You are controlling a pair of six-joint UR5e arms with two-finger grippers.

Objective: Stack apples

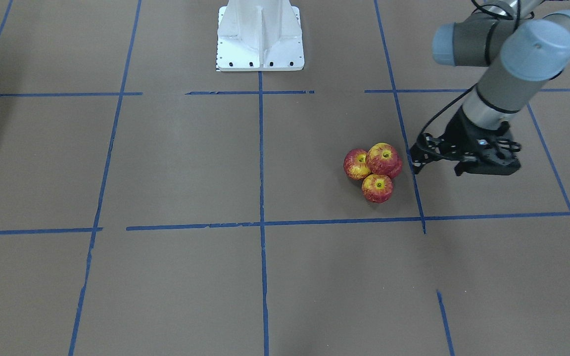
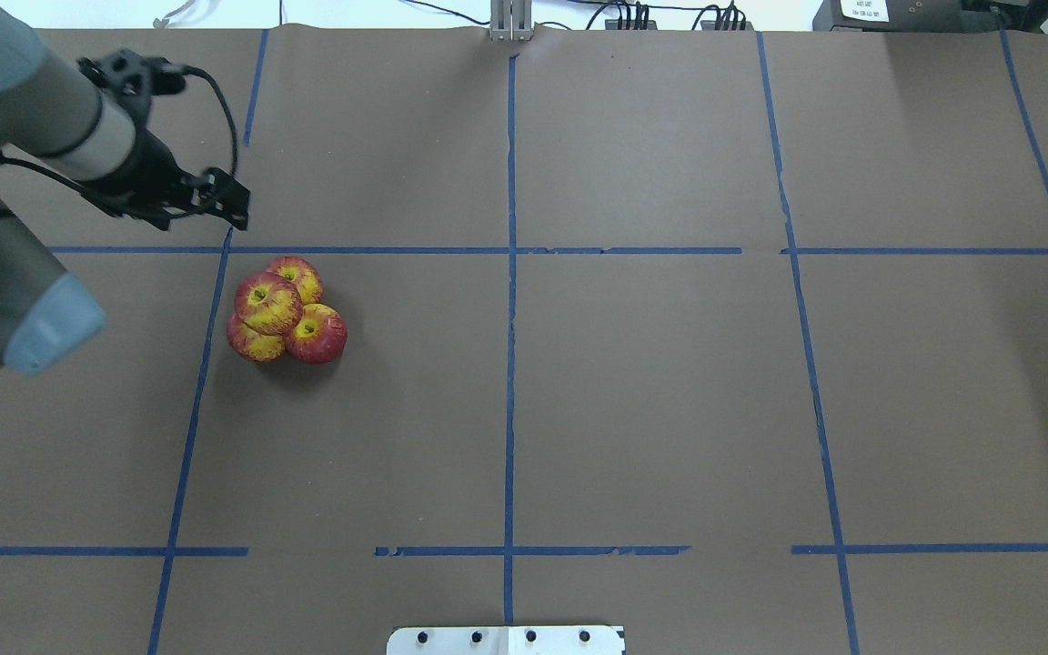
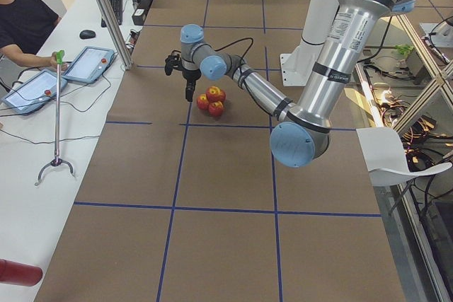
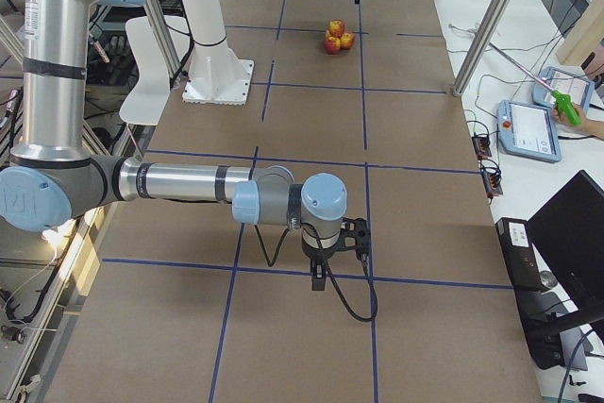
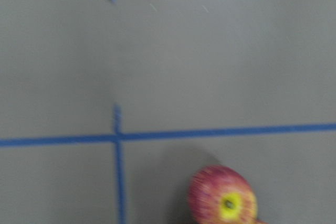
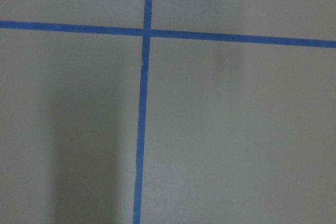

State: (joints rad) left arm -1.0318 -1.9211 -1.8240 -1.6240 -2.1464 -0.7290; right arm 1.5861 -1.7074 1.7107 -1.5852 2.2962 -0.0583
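Note:
Four red-and-yellow apples sit in one cluster. One apple [image 1: 383, 157] [image 2: 267, 303] rests on top of the other three [image 2: 315, 334]. The cluster also shows in the exterior left view [image 3: 214, 100] and the exterior right view [image 4: 336, 36]. My left gripper [image 1: 416, 169] [image 2: 243, 220] points down just beyond the cluster on the operators' side, apart from it. Its fingers are wide open and hold nothing. The left wrist view shows one apple [image 5: 223, 199] at its bottom edge. My right gripper [image 4: 319, 280] hangs over bare table far from the apples; it holds nothing, but I cannot tell whether it is open or closed.
The white robot base [image 1: 260, 37] [image 2: 506, 639] stands at mid-table on the robot's edge. Blue tape lines [image 2: 510, 273] divide the brown table cover. An operator's desk with tablets [image 3: 88, 65] and a metal post [image 3: 106, 12] lies beyond the table's far edge.

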